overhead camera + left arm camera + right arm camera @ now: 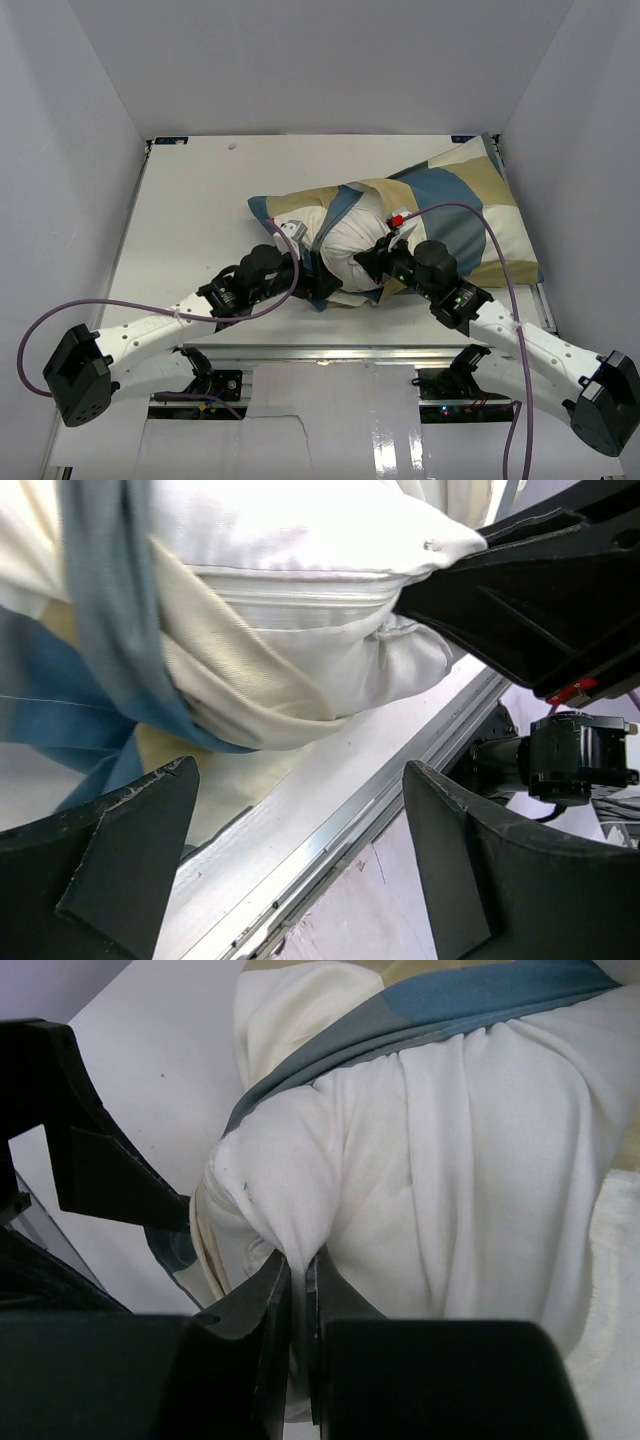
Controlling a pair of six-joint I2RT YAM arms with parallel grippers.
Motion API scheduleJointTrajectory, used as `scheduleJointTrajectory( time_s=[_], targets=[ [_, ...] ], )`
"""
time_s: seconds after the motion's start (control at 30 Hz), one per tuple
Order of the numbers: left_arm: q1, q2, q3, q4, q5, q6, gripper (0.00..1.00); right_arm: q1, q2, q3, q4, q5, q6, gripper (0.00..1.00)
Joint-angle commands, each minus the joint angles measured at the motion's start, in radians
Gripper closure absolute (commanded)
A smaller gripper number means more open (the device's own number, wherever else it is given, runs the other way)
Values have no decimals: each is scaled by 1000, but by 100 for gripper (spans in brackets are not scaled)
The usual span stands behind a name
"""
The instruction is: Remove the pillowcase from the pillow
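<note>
On the white surface, a plump, wrinkled white pillow bulges from the bunched blue-tan-cream pillowcase. The right tool pinches a pillow fold; the left tool stands released.

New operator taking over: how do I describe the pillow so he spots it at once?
On the white table, look at the fabric heap right of centre. The pillow is the plain white bulge at its near end; the pillowcase around it is blue, tan and cream.

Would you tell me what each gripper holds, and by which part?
Right gripper pinches a fold at the pillow's corner; left gripper is open, holding nothing.
</note>
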Motion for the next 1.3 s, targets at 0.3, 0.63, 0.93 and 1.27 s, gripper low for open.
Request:
scheduleJointTrajectory(
  time_s=[0.3, 0.63, 0.93, 1.27],
  targets=[
    [-65, 172, 96, -117, -291, -24, 25, 24, -85, 6, 36, 8, 27, 92],
    [-61, -16, 7, -131, -448, -76, 100, 24, -258, 5, -129, 29, 13, 92],
    [-96, -56, 4, 61, -100, -91, 27, 24, -216, -6, -70, -43, 51, 92],
    [-107, 184, 78, 49, -205, -133, 56, 27, -226, -27, -43, -28, 62, 92]
  ],
)
